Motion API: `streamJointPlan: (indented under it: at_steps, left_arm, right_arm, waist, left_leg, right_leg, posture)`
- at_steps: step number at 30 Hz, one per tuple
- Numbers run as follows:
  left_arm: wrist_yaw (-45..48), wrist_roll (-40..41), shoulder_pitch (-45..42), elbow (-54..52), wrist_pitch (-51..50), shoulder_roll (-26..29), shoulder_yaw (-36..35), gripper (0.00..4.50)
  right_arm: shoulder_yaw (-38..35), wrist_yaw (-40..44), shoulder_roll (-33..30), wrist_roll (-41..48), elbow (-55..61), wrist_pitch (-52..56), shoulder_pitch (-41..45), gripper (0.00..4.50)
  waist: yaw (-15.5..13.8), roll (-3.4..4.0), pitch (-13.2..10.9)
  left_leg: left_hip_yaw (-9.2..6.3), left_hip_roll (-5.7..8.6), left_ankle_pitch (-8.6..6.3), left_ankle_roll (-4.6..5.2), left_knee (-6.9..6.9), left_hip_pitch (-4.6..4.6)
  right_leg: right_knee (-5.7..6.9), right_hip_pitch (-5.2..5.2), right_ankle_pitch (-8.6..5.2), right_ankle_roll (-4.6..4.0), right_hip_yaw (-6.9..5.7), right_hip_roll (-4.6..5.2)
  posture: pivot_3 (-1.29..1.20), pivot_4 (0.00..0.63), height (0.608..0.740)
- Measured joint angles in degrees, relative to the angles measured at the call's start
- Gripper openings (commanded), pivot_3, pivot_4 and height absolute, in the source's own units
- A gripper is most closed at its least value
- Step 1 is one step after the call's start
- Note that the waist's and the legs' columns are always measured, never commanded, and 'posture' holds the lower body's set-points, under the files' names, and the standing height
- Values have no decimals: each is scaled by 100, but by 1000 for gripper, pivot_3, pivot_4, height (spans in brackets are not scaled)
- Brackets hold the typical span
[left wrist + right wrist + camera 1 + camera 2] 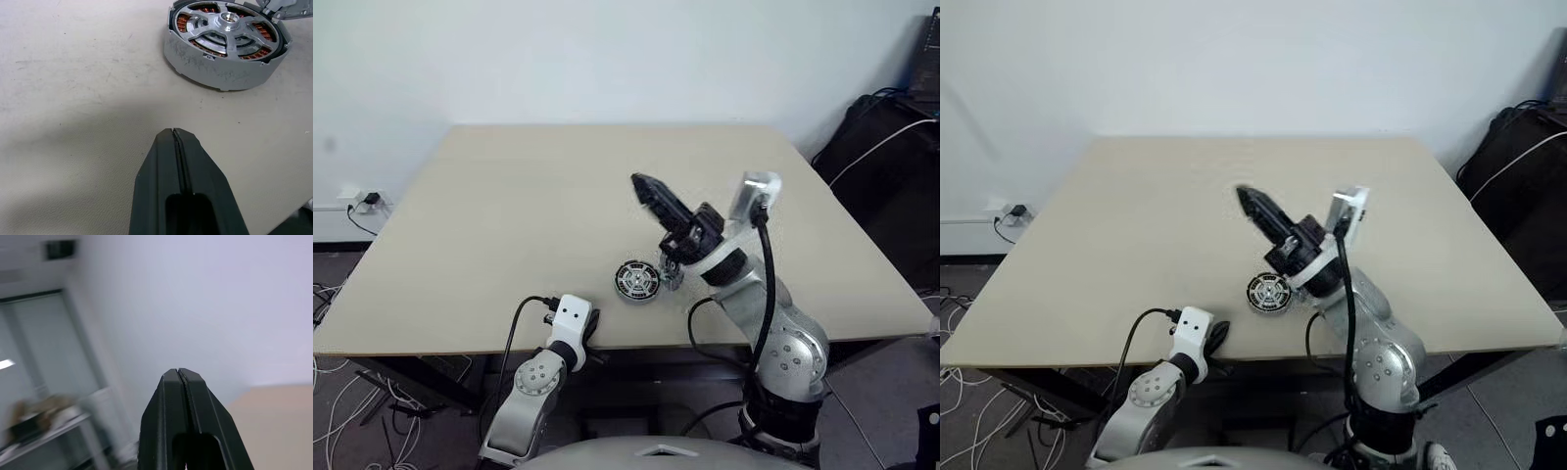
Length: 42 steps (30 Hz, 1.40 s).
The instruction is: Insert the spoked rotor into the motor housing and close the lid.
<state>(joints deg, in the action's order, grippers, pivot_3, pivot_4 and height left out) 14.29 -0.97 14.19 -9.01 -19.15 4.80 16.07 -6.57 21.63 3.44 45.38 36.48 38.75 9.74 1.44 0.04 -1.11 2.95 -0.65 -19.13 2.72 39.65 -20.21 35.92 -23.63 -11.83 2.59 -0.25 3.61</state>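
Both my jaws are pressed together on nothing: my right gripper point(639, 183) is raised above the middle of the beige table point(489, 225), pointing to the upper left of the frame, and my left gripper point(173, 132) lies low at the table's near edge. Just below centre rests the round silvery motor housing point(637, 280) with copper-orange windings, the silvery spoked rotor point(226, 22) inside it. No writing is readable on either.
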Motion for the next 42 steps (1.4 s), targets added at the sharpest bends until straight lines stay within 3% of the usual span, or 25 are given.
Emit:
streamJointPlan:
  at_steps: [10, 15, 17, 23, 27, 32, 42]
  left_arm:
    - [6, -6, -143, 1, 0, 35, 2, 0]
    - [9, -7, -148, 2, -5, 72, 2, 0]
    - [8, -8, -146, 2, -9, 91, 0, 0]
    - [1, -7, -134, 1, -10, 100, 2, 0]
    - [0, -7, -128, 1, -11, 101, 6, 0]
    - [0, -7, -118, 1, -12, 97, 16, 0]
    - [-3, -7, -103, 1, -29, 95, 17, 0]
  right_arm:
    - [-301, -1831, -393, -2499, -1113, -1561, -74, 40]
    - [60, -2299, -1183, -3919, -2055, -1649, -522, 40]
    - [140, -2330, -1228, -4148, -2322, -1565, -703, 40]
    - [291, -2439, -1281, -4552, -2668, -1187, -869, 40]
    - [711, -1973, -1641, -4684, -2662, -618, -964, 40]
    - [972, -1025, -1719, -4151, -2274, -135, -1168, 40]
    - [1089, -6, -1843, -3377, -1354, -117, -1168, 40]
  waist:
    - [1, 3, 2]
    - [-4, 11, 4]
    - [-1, 17, 5]
    - [11, 25, 6]
    - [11, 25, 6]
    - [6, 25, 5]
    - [-21, 17, 4]
  left_leg:
    - [9, 3, 0, 0, -1, 1]
    - [16, 5, -2, 5, -1, 2]
    - [16, 3, -2, 5, -1, 3]
    - [20, 1, -2, 7, -1, 13]
    - [21, -1, -4, 10, -1, 12]
    - [19, -6, -5, 11, -2, 12]
    - [20, -8, -5, 12, -1, 12]
  right_leg:
    - [0, -2, 0, -2, 10, -1]
    - [-2, -2, 0, -3, 18, 0]
    - [-1, -3, -1, -4, 19, -2]
    - [1, 4, -5, 6, 24, -2]
    - [0, 3, -3, 1, 25, -1]
    - [0, 3, -9, 11, 24, -1]
    - [-2, 3, -15, 22, 22, -1]
  posture:
    - [0, 0, 740]
    - [0, 0, 740]
    - [0, 0, 740]
    - [0, 0, 740]
    - [0, 0, 740]
    - [0, 0, 740]
    - [0, 0, 740]
